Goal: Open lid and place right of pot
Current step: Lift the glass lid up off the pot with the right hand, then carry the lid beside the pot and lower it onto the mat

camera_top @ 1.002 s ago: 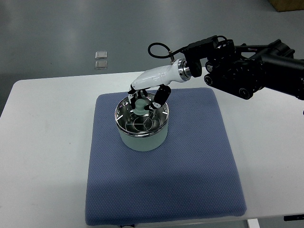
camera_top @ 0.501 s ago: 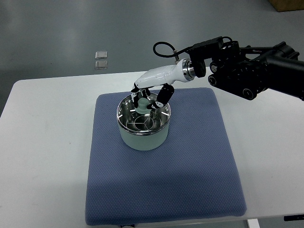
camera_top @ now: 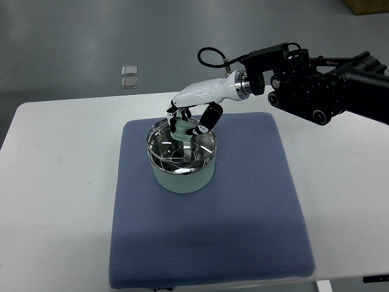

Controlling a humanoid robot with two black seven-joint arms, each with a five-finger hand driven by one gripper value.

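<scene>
The white right hand (camera_top: 191,125) had its fingers closed on the pale green knob of the glass lid (camera_top: 181,153), barely raised over the mint pot (camera_top: 182,176); carrying it right remained.

A glossy white plastic hand (camera_top: 193,117) meets a clear lid (camera_top: 180,152) rimmed in shiny metal. The pot (camera_top: 182,176) looks matt; the mat (camera_top: 243,213) is textured cloth.

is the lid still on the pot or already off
Partly lifted: the glass lid is tilted over the pot rim, near edge raised, with the right robot hand gripping its knob.
</scene>
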